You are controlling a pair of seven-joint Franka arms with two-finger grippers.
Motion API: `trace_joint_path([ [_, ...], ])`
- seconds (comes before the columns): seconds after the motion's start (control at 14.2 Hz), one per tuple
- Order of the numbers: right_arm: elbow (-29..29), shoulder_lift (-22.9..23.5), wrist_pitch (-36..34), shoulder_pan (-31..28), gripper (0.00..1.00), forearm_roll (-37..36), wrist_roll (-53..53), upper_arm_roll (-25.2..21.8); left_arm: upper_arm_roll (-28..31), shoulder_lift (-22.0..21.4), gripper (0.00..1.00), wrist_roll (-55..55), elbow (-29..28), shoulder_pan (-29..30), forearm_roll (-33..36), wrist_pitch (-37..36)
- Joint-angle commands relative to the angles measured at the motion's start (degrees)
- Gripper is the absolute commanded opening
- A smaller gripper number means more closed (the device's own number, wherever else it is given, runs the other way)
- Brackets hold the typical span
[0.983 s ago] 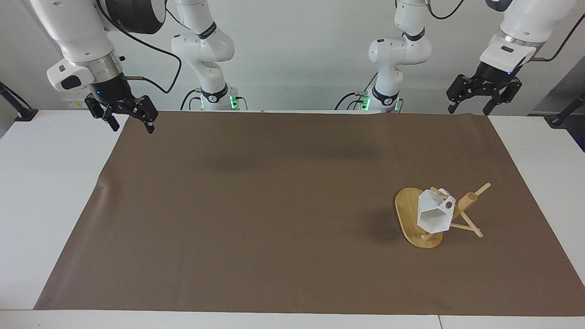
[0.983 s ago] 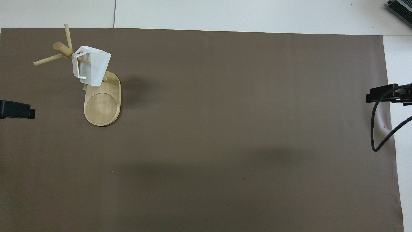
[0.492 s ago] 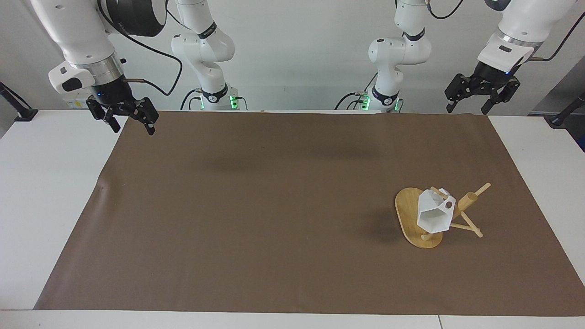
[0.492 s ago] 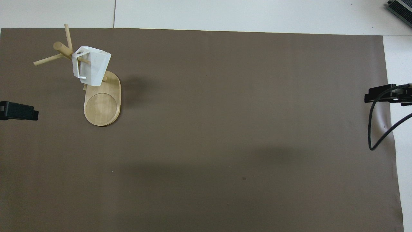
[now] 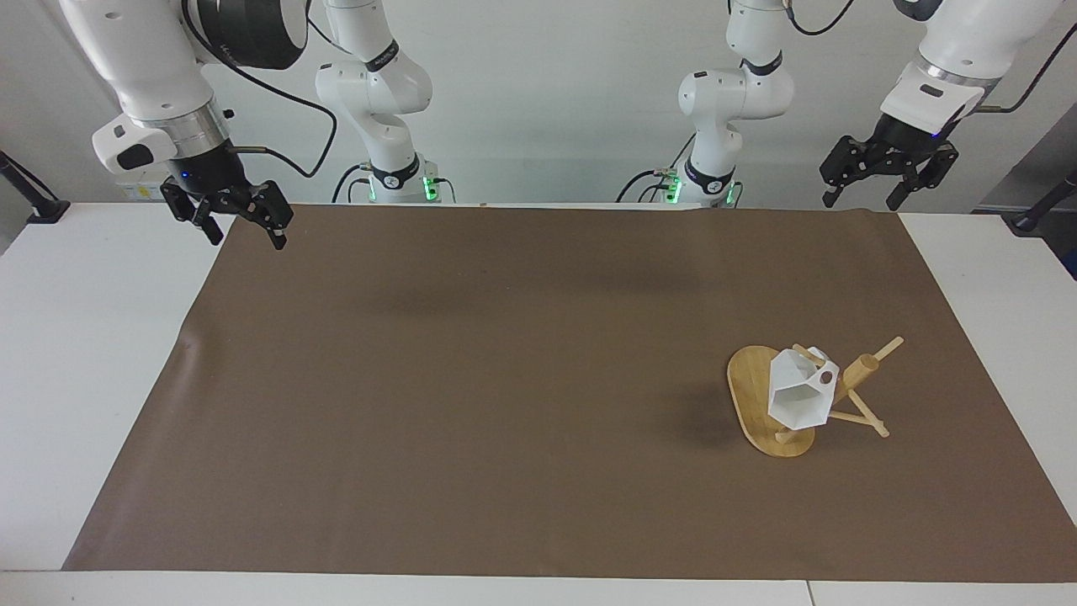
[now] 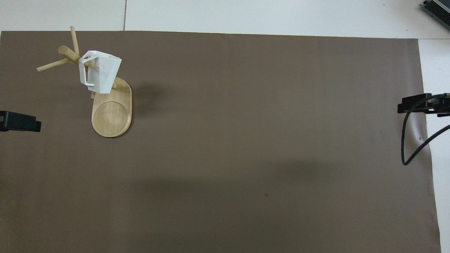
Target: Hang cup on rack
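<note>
Brown matting [image 5: 505, 379] carries the faceted white cup [image 5: 799, 397], hung by its blocky handle on the bamboo rack [image 5: 761, 396] toward the left arm's end, its hexagonal mouth visible only facing, while left gripper [image 5: 885, 180] and right gripper [image 5: 244, 220] hover spread, empty.

You see only a black tip of the left hand [image 6: 19, 121] overhead, cut by the edge; the right hand [image 6: 422, 104] too, so their fingers are unreadable there. The cup [image 5: 799, 396] covers the rack [image 5: 753, 396] post's lower part but not the tip of the peg through its handle, facing view
</note>
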Motion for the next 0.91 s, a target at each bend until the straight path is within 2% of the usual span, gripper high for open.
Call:
trace_joint_path([
  [0.0, -2.05, -1.48, 1.53, -0.47, 1.0, -0.21, 0.91, 0.32, 0.53, -0.95, 1.0, 0.67, -0.85, -0.2, 0.71, -0.62],
  [0.84, -1.87, -1.57, 0.47, -0.3, 1.0, -0.12, 0.47, 0.41, 0.44, -2.18, 1.0, 0.84, -3.31, -0.46, 0.71, -0.27],
])
